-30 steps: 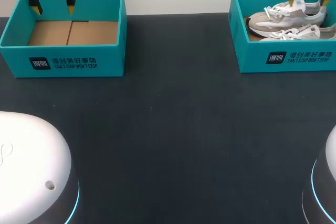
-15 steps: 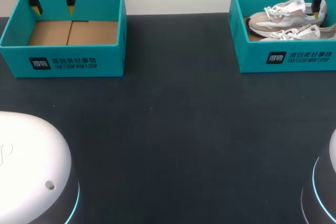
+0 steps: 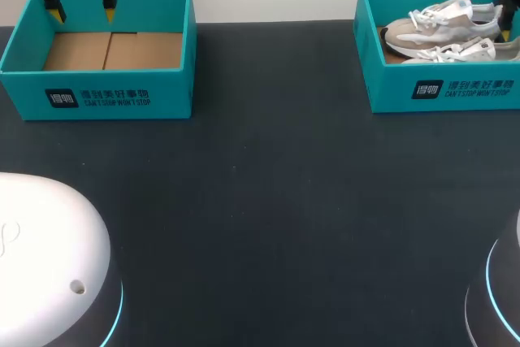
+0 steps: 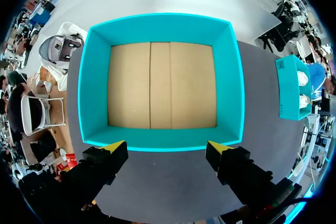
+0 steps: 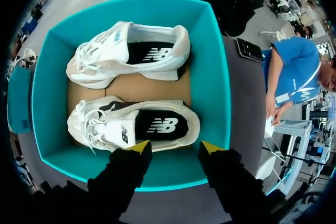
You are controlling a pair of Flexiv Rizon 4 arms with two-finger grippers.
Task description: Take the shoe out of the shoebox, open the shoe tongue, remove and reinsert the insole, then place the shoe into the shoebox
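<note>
Near part of the table [image 3: 260,217]: bare dark top, no task items on it. Both boxes sit at the far edge, well apart.

Far left: the empty shoebox [image 3: 97,95], cardboard floor showing. The left gripper [image 3: 82,14] hangs above it, fingers apart, holding nothing. No change over the last second.

Far right: the right shoebox [image 3: 443,91] with two pale shoes standing on their soles, toes left, heels right. The near shoe [image 3: 455,52] and the far shoe [image 3: 439,23] lie side by side; both are inside the box and not lifted.

What changed: a second ago the right gripper [image 5: 174,148] was over the middle of the far shoe. It has since slid right and is now at the heel end of the box, mostly cut off at the head view's right edge. In the right wrist view its fingers are spread, nothing between them, tips just short of the near shoe's heel and above the box wall.

Judgement: still step one, take-out not started. The move right looks like lining up on the heel/collar of the near shoe, an easier hold than the laces. Next needs a descent with one finger inside the collar. Risk: clipping the box wall or dragging the neighbouring shoe.
</note>
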